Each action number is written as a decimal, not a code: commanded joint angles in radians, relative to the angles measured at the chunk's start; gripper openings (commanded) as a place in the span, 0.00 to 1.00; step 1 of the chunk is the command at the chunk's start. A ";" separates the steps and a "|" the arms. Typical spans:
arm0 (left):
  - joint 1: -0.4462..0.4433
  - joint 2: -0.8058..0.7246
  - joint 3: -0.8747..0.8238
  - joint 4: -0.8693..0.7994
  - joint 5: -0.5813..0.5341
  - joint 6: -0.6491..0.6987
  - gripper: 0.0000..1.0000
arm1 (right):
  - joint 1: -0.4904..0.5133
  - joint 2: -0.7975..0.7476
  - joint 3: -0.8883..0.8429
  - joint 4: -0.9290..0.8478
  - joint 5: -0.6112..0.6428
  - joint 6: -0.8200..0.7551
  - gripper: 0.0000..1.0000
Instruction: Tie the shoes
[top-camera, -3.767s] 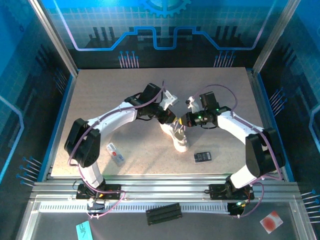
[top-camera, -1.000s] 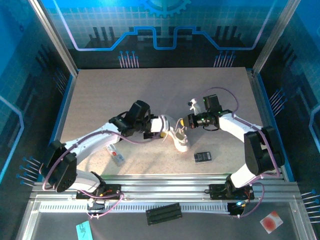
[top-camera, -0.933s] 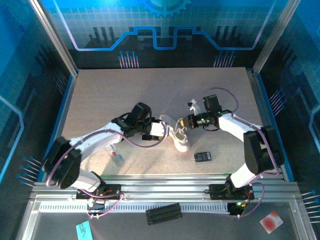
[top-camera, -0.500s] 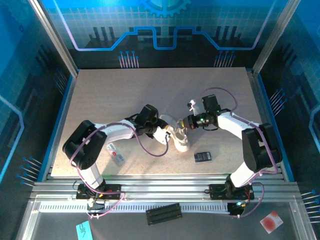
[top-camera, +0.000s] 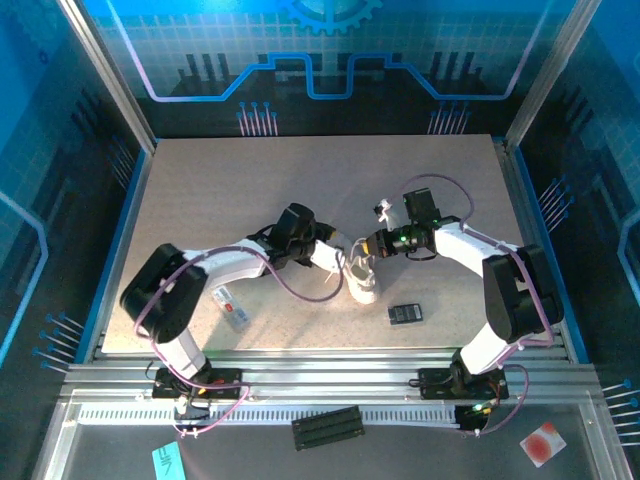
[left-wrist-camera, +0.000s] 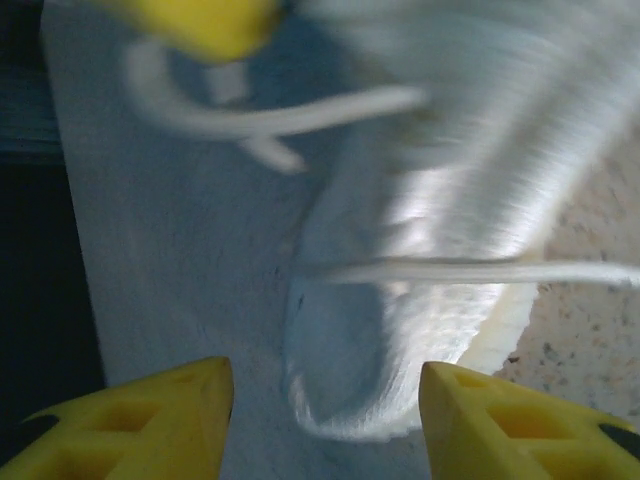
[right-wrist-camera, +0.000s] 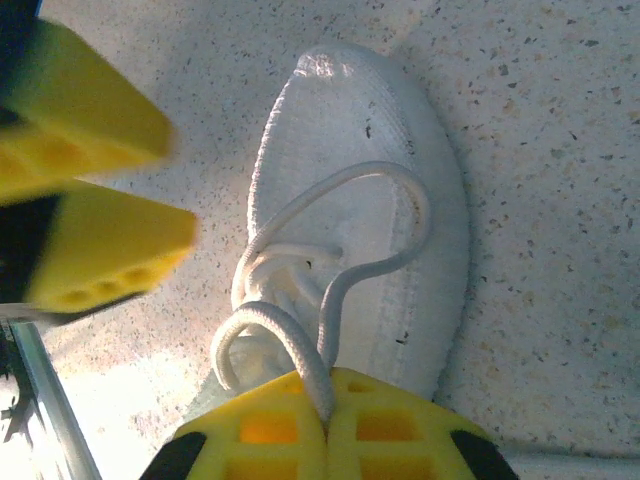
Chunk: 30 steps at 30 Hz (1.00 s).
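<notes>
The white sneaker (top-camera: 361, 281) lies near the middle of the surface (top-camera: 250, 190), heel toward my bases, with both arms reaching in at its laced end. My right end effector (right-wrist-camera: 325, 425) is clenched on a lace loop (right-wrist-camera: 262, 335) rising from the knot. My left end effector (left-wrist-camera: 325, 405) is spread wide and grasps nothing, with the shoe just ahead of its fingertips. That is the risk, I judge: nothing anchors the light sneaker, so a pull on the loop may drag it along or draw the loop out of the loose knot. The thin lace could also slip from my pads, and the two end effectors are close enough to collide.
</notes>
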 joint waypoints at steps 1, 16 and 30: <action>-0.020 -0.119 0.161 -0.227 -0.136 -0.651 0.53 | -0.001 -0.021 0.023 -0.027 0.009 0.003 0.00; -0.081 0.092 0.269 -0.599 0.025 -1.741 0.41 | 0.023 -0.033 0.014 -0.035 0.043 0.042 0.00; -0.080 0.223 0.229 -0.460 0.052 -1.751 0.29 | 0.024 -0.009 0.018 -0.036 0.044 0.044 0.00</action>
